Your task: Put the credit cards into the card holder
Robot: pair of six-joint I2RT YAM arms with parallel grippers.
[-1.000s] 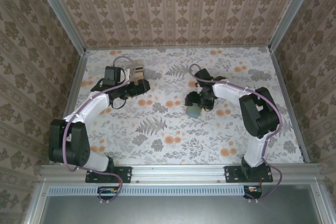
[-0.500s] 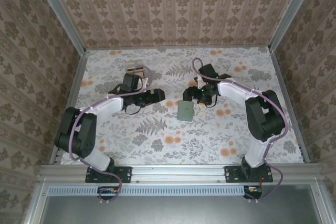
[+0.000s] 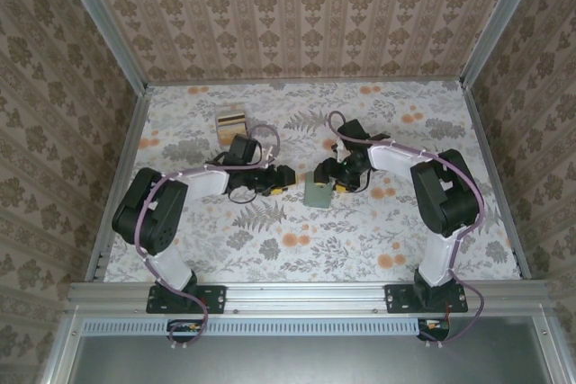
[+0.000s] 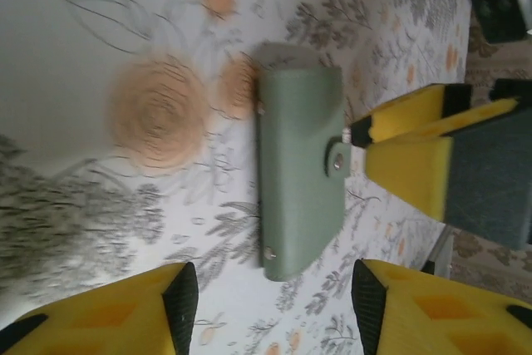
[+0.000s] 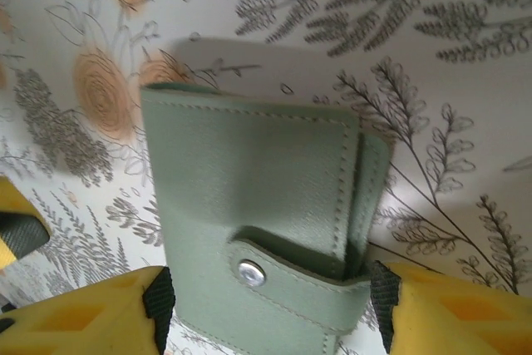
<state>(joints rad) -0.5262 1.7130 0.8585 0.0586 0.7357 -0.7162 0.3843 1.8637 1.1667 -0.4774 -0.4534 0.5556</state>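
The card holder [image 5: 249, 197] lies flat on the flowered table [image 3: 360, 240], a little right of centre, folded shut with its snap tab [image 5: 283, 276] fastened. The right gripper [image 5: 270, 309] is at its right edge, one pad over the wallet and the other beyond that edge. I cannot tell whether the pads are pressing or only hovering close to it. The left gripper [image 4: 274, 305] hovers just left of the wallet, jaws partly apart and holding nothing.

The main worry, as I see it, is the snap. If the right pads have only a light hold on that soft edge, a tug at the tab could drag or spin the whole wallet instead of popping it open. The two sets of fingers are also very near each other, so a small misjudged reach could knock them together. The credit cards [image 3: 232, 121] sit left of centre toward the back of the table, and thin cards flat on the table may slip from a pinch.
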